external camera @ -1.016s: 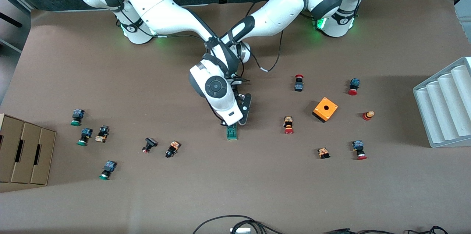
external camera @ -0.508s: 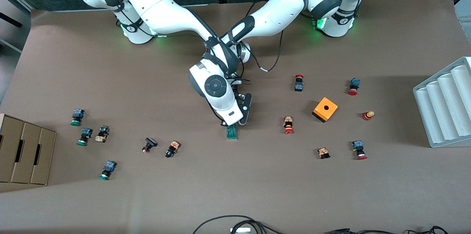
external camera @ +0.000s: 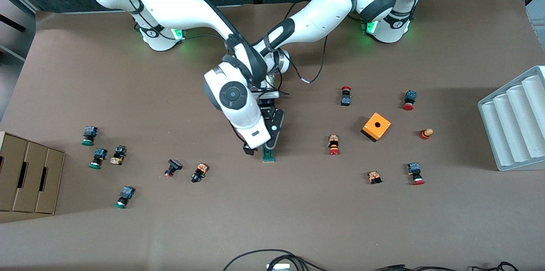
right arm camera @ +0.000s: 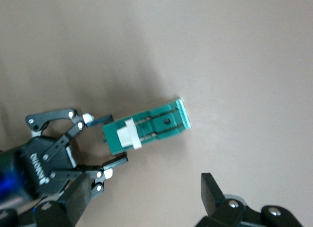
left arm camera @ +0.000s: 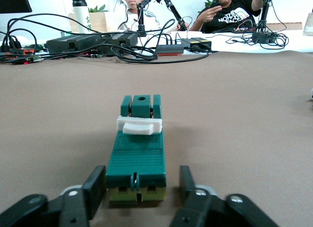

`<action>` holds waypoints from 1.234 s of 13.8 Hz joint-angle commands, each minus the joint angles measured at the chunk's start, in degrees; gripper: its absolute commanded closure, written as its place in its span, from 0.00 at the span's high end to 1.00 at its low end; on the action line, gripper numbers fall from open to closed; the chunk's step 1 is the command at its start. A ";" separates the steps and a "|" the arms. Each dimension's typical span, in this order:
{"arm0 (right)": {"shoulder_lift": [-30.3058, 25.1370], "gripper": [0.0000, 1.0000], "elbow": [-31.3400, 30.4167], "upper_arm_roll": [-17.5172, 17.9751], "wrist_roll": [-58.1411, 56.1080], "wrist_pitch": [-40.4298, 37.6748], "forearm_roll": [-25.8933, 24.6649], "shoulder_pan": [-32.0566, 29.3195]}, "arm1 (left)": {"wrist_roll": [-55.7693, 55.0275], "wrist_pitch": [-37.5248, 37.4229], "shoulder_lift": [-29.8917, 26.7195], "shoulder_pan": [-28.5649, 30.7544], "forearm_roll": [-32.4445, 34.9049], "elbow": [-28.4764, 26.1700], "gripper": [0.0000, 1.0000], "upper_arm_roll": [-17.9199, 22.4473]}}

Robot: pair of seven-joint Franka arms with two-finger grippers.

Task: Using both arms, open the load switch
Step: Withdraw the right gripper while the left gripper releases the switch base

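Left gripper (left arm camera: 139,188) straddles the load switch (left arm camera: 137,156) end, fingers parted, not touching; right gripper (external camera: 249,148) released above it

Front view: high camera facing both arm bases, covering the whole table (external camera: 298,220). Left wrist view: low, close, level with the tabletop. Right wrist view: close, looking down; all three share the load switch (external camera: 268,154) (left arm camera: 137,158) (right arm camera: 146,129).

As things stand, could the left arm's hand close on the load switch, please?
Probably yes. The left hand is open at table level with a finger on each side of the load switch; nothing lies between them. The right hand is open well above it.
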 commanded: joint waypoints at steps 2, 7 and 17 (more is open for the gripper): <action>-4.10 1.00 -0.41 -0.94 2.85 -2.29 -0.27 -2.41 | 1.31 0.88 1.12 -0.06 0.14 2.18 1.00 0.13; -8.94 1.00 -0.49 -1.30 20.33 -3.60 -0.80 -2.67 | 7.53 2.36 -1.16 -0.06 -7.13 2.45 1.00 -0.40; -14.92 1.00 -0.49 -1.57 39.51 -12.66 -1.50 -12.41 | 34.94 7.12 -8.98 0.02 -28.92 2.97 1.00 -0.40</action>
